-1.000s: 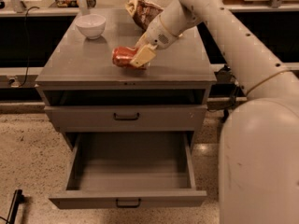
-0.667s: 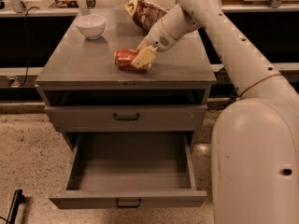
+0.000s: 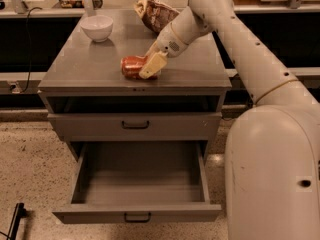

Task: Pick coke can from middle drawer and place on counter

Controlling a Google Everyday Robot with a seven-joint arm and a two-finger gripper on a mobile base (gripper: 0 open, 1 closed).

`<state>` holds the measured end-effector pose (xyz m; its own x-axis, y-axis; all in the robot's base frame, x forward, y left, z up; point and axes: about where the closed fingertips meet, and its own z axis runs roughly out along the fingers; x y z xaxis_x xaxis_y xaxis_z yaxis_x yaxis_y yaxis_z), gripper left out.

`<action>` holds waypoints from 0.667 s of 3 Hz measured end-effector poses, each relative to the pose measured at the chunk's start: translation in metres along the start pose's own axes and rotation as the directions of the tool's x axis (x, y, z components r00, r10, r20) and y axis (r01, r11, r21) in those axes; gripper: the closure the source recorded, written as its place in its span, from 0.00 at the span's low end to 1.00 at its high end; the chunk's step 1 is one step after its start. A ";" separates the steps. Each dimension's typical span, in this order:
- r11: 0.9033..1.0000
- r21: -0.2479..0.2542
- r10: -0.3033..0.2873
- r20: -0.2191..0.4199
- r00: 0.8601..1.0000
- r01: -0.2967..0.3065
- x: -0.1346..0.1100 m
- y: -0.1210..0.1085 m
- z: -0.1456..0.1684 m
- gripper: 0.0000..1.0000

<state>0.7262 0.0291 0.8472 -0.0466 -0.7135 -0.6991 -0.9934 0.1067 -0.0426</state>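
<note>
Coke can [image 3: 132,67] lies on its side on the counter [image 3: 95,71], near the front edge, with the pincer [image 3: 149,66] at the end nearer the arm. Clamped or slack, I cannot tell. Middle drawer [image 3: 140,186] stands open, nothing in it. Likely a light, thin-walled, slick can — it dents and rolls, so grip gently across the mid-body.

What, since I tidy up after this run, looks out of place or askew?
The coke can lies on its side on the counter, near the front edge, with the gripper at it. The middle drawer below stands pulled out and empty.
</note>
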 end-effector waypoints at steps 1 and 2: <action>1.000 -0.004 0.000 0.000 1.000 0.000 0.000 0.000 0.003 0.00; 1.000 -0.001 -0.003 0.002 1.000 0.003 0.002 0.001 0.002 0.00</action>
<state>0.7257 0.0295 0.8445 -0.0434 -0.7126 -0.7002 -0.9936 0.1037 -0.0440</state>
